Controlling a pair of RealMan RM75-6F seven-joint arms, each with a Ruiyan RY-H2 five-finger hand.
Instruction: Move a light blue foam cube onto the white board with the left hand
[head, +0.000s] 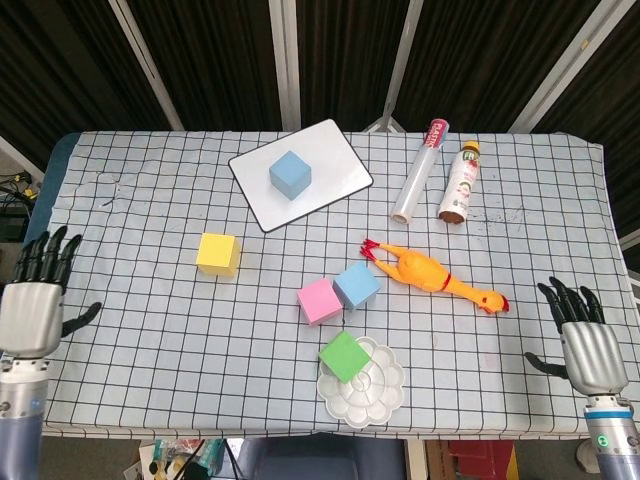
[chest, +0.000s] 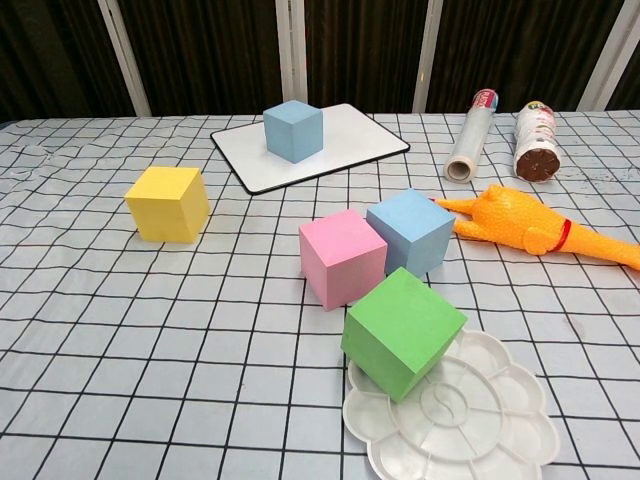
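At the far left edge of the head view the left hand (head: 33, 305) is seen beside the table, released, its dark-tipped fingers spread apart and nothing held in it. The table (head: 130, 220) is covered by a white cloth with a black grid. A yellow foam cube (head: 217, 253) (chest: 167, 203) is found on the cloth, well apart from the other blocks. Further back, a light blue foam cube (head: 290, 174) (chest: 293, 130) is set on the white rectangular board (head: 330, 170) (chest: 355, 135), near the board's middle, resting flat and upright. In front, a pink foam cube (head: 318, 300) (chest: 342, 257) and a second light blue foam cube (head: 356, 285) (chest: 410, 230) are placed touching each other. A green foam cube (head: 344, 356) (chest: 402, 331) is seen tilted on the rim of a white flower-shaped paint palette (head: 375, 395) (chest: 470, 420). A yellow rubber chicken (head: 430, 272) (chest: 530, 230) is laid just beside the second blue cube. Behind it, a roll of clear film with a red end (head: 420, 170) (chest: 470, 132) and a lying bottle (head: 458, 182) (chest: 535, 140) are seen side by side. At the far right the right hand (head: 585, 345) is held released, fingers apart, grasping nothing
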